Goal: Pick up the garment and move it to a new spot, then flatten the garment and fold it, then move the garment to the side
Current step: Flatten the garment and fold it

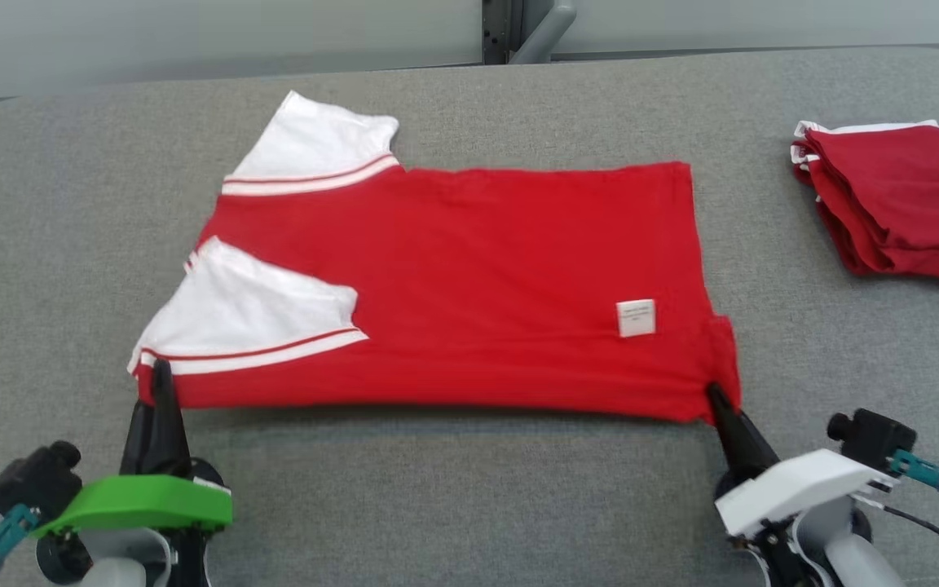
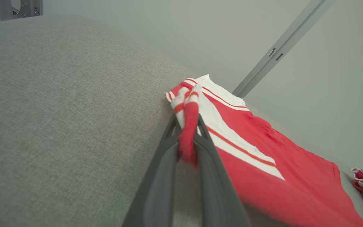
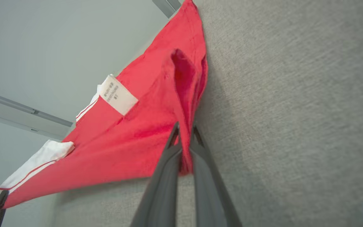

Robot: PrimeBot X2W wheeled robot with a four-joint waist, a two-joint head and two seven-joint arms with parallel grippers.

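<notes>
The garment (image 1: pixel 469 277) is a red shirt with white, red-striped sleeves, spread on the grey table, sleeves to the left, white label near the right hem. My left gripper (image 1: pixel 161 377) is shut on the garment's near left corner by the lower sleeve; in the left wrist view a bunch of red and white cloth (image 2: pixel 187 126) sits pinched between its fingers. My right gripper (image 1: pixel 716 395) is shut on the near right corner of the hem; in the right wrist view red cloth (image 3: pixel 184 119) is clamped between its fingers, and the near edge hangs a little above the table.
A second, darker red garment (image 1: pixel 897 204) lies folded at the table's right edge. The grey padded table (image 1: pixel 469 505) has bare room in front of the shirt and to its left. A wall with a metal post (image 1: pixel 539 33) stands behind.
</notes>
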